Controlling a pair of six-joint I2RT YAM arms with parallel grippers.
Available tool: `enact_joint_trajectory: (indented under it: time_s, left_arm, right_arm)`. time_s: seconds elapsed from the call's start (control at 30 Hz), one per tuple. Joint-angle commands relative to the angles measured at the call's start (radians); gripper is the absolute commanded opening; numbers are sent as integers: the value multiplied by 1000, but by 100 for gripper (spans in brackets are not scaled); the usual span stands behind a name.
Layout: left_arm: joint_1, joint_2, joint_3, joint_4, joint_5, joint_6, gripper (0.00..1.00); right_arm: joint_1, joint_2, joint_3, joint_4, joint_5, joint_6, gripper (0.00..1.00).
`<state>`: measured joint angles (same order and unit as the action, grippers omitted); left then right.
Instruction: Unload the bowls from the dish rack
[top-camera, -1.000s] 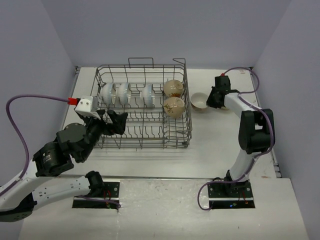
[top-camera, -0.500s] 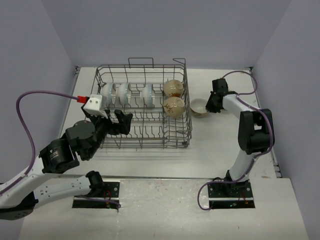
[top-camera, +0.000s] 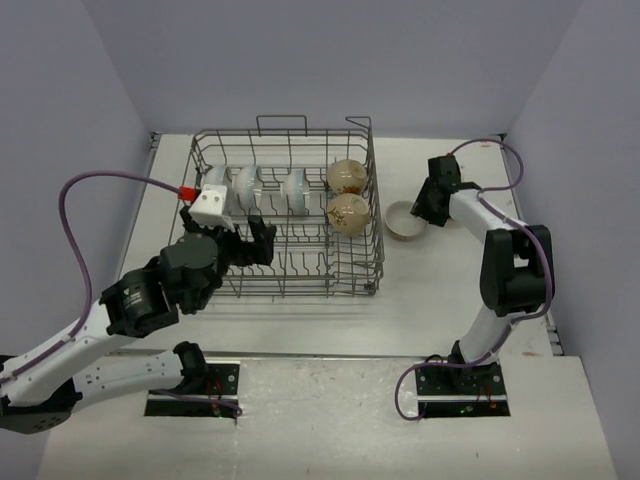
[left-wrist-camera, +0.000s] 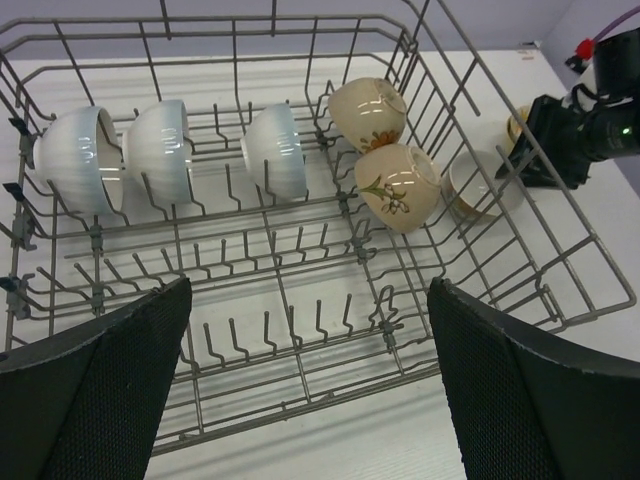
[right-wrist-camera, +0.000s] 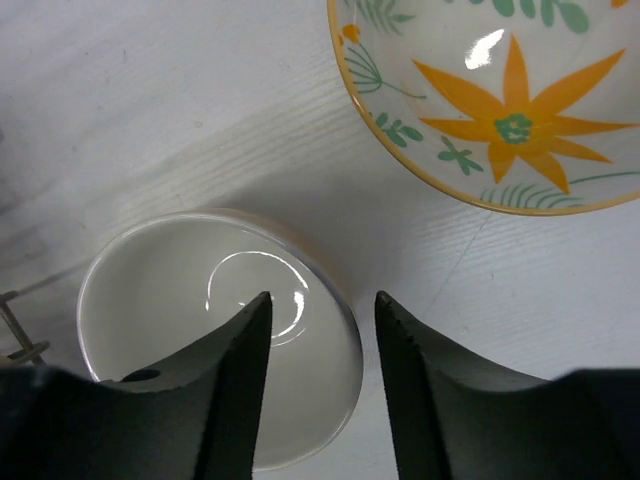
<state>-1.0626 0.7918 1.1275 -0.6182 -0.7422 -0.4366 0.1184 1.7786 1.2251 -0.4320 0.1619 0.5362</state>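
The grey wire dish rack (top-camera: 290, 291) holds three white bowls (top-camera: 248, 186) on edge in its back row and two floral bowls (top-camera: 347, 195) at the back right. The left wrist view shows the rack (left-wrist-camera: 304, 400), white bowls (left-wrist-camera: 165, 150) and floral bowls (left-wrist-camera: 398, 187). My left gripper (top-camera: 246, 243) is open and empty above the rack's front left (left-wrist-camera: 308, 290). A tan bowl with a cream inside (top-camera: 405, 221) sits upright on the table right of the rack. My right gripper (top-camera: 428, 206) is open and straddles its rim (right-wrist-camera: 318, 315), one finger inside and one outside the bowl (right-wrist-camera: 200, 340).
A yellow-floral bowl (right-wrist-camera: 500, 90) sits upright on the table just beyond the tan bowl, mostly under my right wrist in the top view. The rack's right wall (top-camera: 378, 215) stands close to the tan bowl. Grey walls enclose the table on three sides.
My left arm has moved slightly right over the rack's front. My right gripper has lowered the tilted tan bowl flat onto the table and let go of it.
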Motion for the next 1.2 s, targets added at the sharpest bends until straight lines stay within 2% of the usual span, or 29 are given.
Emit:
enact_joint_trajectory:
  time_s: [0.0,0.07,0.13,0.17,0.2,0.23,0.27,0.33,0.4,0.43,0.53,0.6,0.77,0.9,1.17]
  left_arm:
    - [12,70,0,57,-54,-25,100]
    - [50,147,21,78,-4,-28,100]
    - [160,193,34,106,94,-37,100]
    - [203,233,34,153,222,-42,100]
    - [284,253,34,178,286,-63,100]
    - [320,300,34,227,405,-74,100]
    - [366,329,44,248,461,-99,100]
    - [391,429,64,297,608,-128,100]
    - [398,498,100,322,674,-180,100]
    - [398,556,106,363,728,-201,100]
    - [403,659,110,449,768,-292,100]
    - [412,716,135,450,771,-347,100]
    - [412,814,170,419,679,-407,100]
    - [412,871,155,471,707,-416,100]
    - [412,966,179,503,705,-413,100]
  right_arm:
    - [1,-71,-12,15,21,15,51]
    - [3,-99,-21,10,18,19,55]
    - [3,-169,-38,1,7,21,57]
    - [3,-200,-45,-5,2,22,59]
    - [3,-234,-52,-10,1,22,61]
    - [1,-311,-64,-23,-2,21,62]
    - [3,-353,-68,-33,2,18,66]
    - [3,-483,-81,-60,10,8,71]
    - [3,-569,-87,-89,14,-5,84]
    - [3,-653,-96,-97,16,-11,98]
    - [1,-808,-131,-111,-30,-22,99]
    - [3,-881,-163,-122,-73,-27,99]
    - [1,-1100,-205,-162,-101,-48,99]
    - [3,-1194,-199,-208,-116,-65,99]
    - [3,-1254,-151,-258,-159,-85,99]
